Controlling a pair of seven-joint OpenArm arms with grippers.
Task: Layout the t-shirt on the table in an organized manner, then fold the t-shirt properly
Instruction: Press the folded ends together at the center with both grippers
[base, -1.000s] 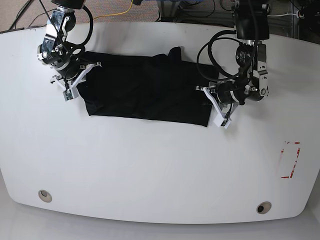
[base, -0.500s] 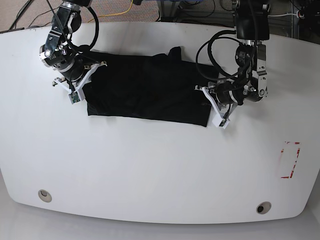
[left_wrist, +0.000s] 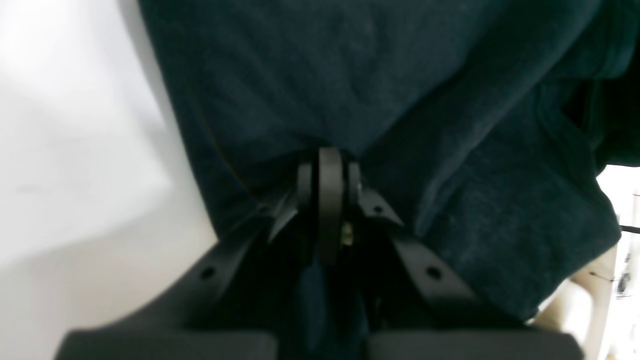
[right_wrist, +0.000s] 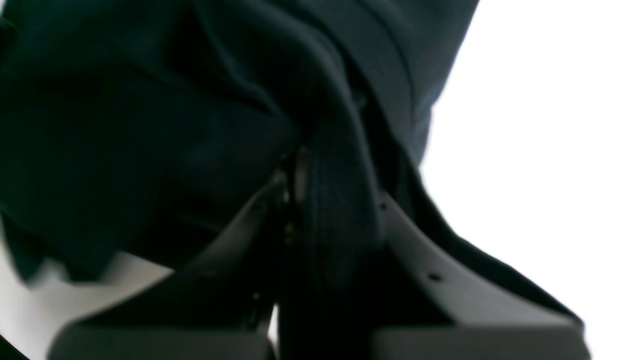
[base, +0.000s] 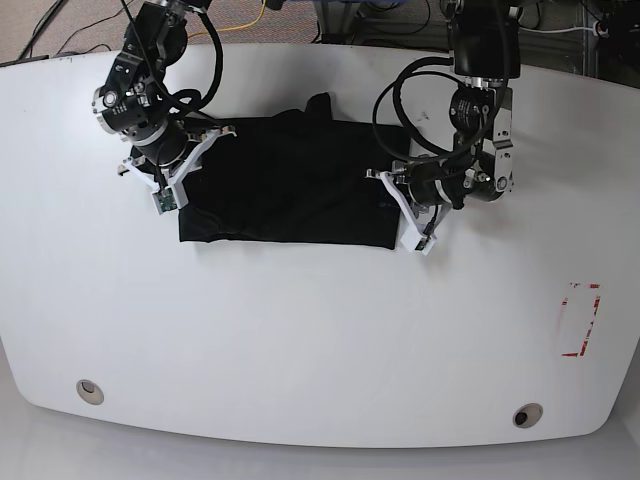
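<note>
On the tabletop, whose near half is bare, the shirt is seen in the upper middle of the base view as a dark, roughly rectangular band. The laying-out appears largely done, since the cloth lies mostly flat; a small bump shows at its far edge. The folding is judged to be under way or just starting, and the final folds remain.

At the band's right end the left tool is clenched on the shirt's edge; at the left end the right tool is likewise clenched on cloth.

Only the wrist views show the grips: in the left wrist view the fabric is pinched between closed fingers, and in the right wrist view cloth is draped over the closed fingers. Only the base view shows the shirt's whole outline and both arms.
</note>
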